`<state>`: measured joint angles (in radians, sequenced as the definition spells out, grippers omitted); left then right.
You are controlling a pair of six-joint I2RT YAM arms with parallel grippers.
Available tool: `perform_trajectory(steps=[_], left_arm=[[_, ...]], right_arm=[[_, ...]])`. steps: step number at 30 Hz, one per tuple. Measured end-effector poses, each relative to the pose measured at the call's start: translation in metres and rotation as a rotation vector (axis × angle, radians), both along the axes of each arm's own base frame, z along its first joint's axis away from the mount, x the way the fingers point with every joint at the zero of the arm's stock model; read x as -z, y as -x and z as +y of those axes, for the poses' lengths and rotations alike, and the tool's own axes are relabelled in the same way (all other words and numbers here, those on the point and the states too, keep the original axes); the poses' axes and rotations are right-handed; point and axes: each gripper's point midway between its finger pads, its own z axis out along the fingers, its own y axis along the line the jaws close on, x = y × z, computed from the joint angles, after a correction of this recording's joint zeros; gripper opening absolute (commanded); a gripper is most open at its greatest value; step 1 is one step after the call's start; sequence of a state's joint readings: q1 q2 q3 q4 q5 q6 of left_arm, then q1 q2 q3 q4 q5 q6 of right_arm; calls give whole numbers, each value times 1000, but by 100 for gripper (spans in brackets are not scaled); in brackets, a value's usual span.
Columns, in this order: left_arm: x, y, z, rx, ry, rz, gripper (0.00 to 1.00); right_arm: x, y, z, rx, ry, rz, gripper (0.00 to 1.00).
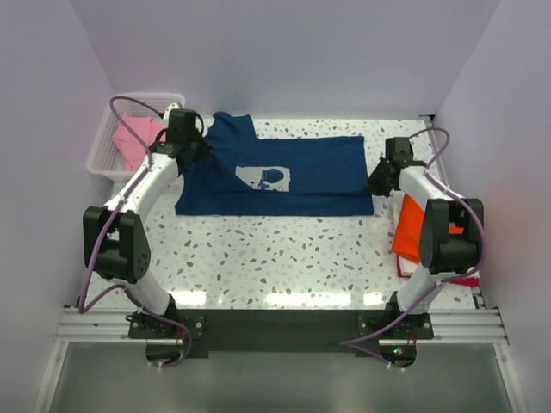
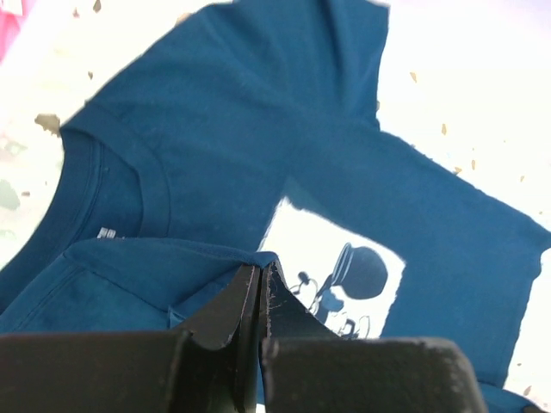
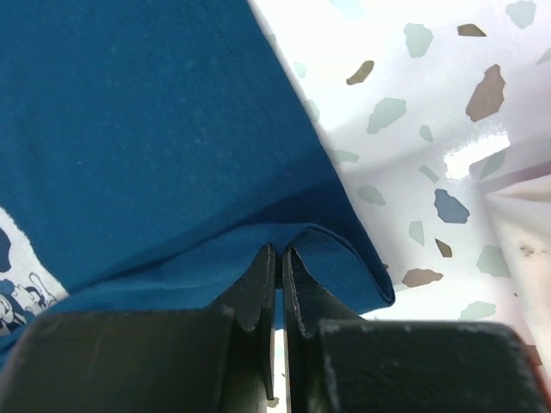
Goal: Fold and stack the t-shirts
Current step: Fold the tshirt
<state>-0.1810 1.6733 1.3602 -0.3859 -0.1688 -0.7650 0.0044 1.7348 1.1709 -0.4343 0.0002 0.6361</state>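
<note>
A navy blue t-shirt (image 1: 318,168) with a pale square cartoon print (image 1: 265,178) lies spread across the back of the table, its near long edge folded over. My left gripper (image 1: 191,153) is shut on a fold of it near the collar (image 2: 260,265). My right gripper (image 1: 379,183) is shut on its hem edge at the right end (image 3: 281,251). A bright orange t-shirt (image 1: 408,225) lies folded at the right, partly under the right arm. A pink t-shirt (image 1: 133,138) sits in the basket at the back left.
A white plastic lattice basket (image 1: 105,155) stands at the back left corner, just beside the left arm. White walls close in the table on three sides. The speckled tabletop (image 1: 275,249) stretches in front of the navy shirt.
</note>
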Motion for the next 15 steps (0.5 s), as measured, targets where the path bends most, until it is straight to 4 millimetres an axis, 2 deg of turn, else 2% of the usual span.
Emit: perform_trajectory(steps=[6,15], left_arm=[[-13,-9,1,-3,10,-32,0],[3,-17,4,-7,11,2,0]], right_arm=[[-2,-4,-4,7,-17,-18,0],[-4,-14,-13,42,-74,-59,0]])
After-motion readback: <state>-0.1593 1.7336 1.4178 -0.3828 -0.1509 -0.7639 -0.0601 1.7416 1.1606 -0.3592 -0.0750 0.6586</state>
